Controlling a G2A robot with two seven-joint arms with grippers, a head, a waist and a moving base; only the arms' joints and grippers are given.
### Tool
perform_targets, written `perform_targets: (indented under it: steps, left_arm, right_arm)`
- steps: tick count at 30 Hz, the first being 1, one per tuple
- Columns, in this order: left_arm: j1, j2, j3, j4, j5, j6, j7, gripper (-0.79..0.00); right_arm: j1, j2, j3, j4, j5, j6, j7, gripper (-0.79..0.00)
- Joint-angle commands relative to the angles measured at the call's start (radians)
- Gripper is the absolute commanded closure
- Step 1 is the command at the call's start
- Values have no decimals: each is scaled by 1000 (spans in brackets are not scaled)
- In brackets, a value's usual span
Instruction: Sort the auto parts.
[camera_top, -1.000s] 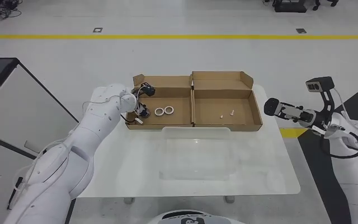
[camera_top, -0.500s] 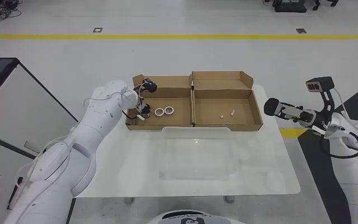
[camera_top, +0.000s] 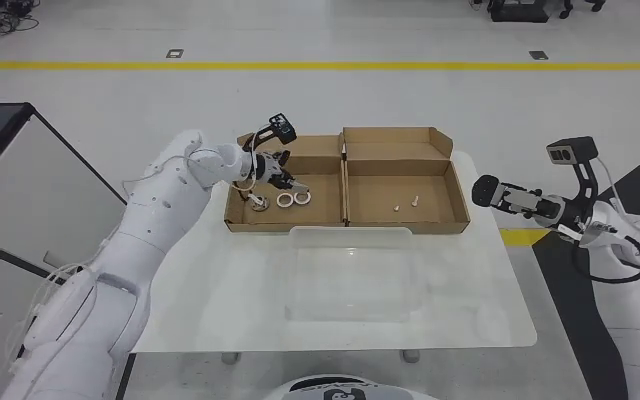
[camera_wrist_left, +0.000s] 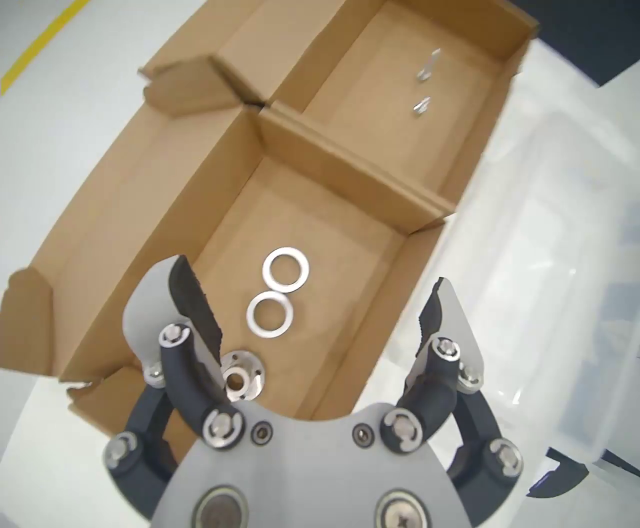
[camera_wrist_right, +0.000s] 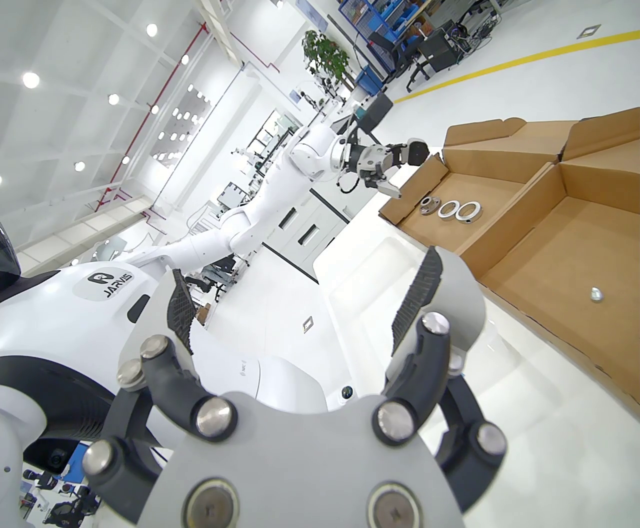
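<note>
Two boxes (camera_wrist_left: 125, 210): brown corrugated cardboard, matt, raw cut edges.
Two rings (camera_wrist_left: 266, 270): flat silvery metal, satin sheen.
Flanged hub (camera_wrist_left: 252, 370): machined metal, brighter shine.
Two small fasteners (camera_wrist_left: 424, 67): pale metal.
Bin (camera_top: 350, 230): clear smooth plastic, faintly reflective.
Counter (camera_top: 250, 290): white, smooth, glossy.
Left gripper (camera_wrist_left: 308, 275): jaws matt grey metal with bright screw heads, pads (camera_wrist_left: 197, 305) black rough-textured rubber.

At white table's (camera_top: 250, 290) far edge, brown cardboard boxes (camera_top: 322, 180) side by side; silver metal rings (camera_top: 285, 200) in left one; clear plastic bin (camera_top: 350, 231) in front.
</note>
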Motion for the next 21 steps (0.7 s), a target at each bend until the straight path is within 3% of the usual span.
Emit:
perform_targets:
  steps: [1, 6, 11, 16, 21]
  left_arm:
    - [69, 33, -69, -127, -58, -21, -34, -785]
    - [246, 108, -250, -393, -172, -14, -133, -785]
    - [429, 162, -423, -603, -292, 1, -186, -785]
    - [579, 203, -564, -735, -369, -7, -192, -785]
    - [698, 237, -682, -776, -409, -35, -164, -785]
  right_arm:
    - [0, 0, 0, 0, 0, 0, 0, -785]
    - [0, 0, 0, 0, 0, 0, 0, -785]
    - [0, 0, 0, 0, 0, 0, 0, -785]
    - [0, 0, 0, 0, 0, 0, 0, -785]
    - [0, 0, 0, 0, 0, 0, 0, -785]
